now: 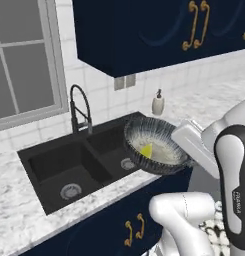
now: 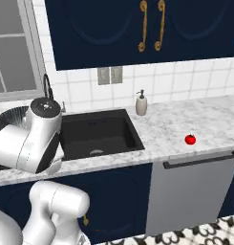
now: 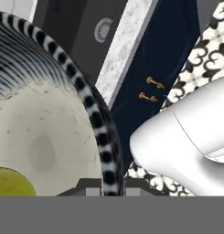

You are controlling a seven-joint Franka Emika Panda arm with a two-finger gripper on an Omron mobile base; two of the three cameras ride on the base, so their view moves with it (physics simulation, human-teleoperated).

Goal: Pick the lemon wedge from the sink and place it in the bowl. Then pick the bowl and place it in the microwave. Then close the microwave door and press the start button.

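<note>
Over one sink [image 1: 69,170]: one bowl [image 1: 161,155], one lemon wedge [image 1: 146,150].

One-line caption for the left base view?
Streaked grey-blue bowl holding the yellow lemon wedge, lifted over the black double sink.

You see a white soap dispenser [image 2: 141,103] standing at the back edge of the marble counter [image 2: 195,122], a small red tomato [image 2: 190,139] lying nearer its front edge, a grey wall outlet [image 2: 110,75] on the white tiles, navy upper cabinets [image 2: 137,28] with brass handles [image 2: 151,26], and a window [image 1: 24,65].
</note>
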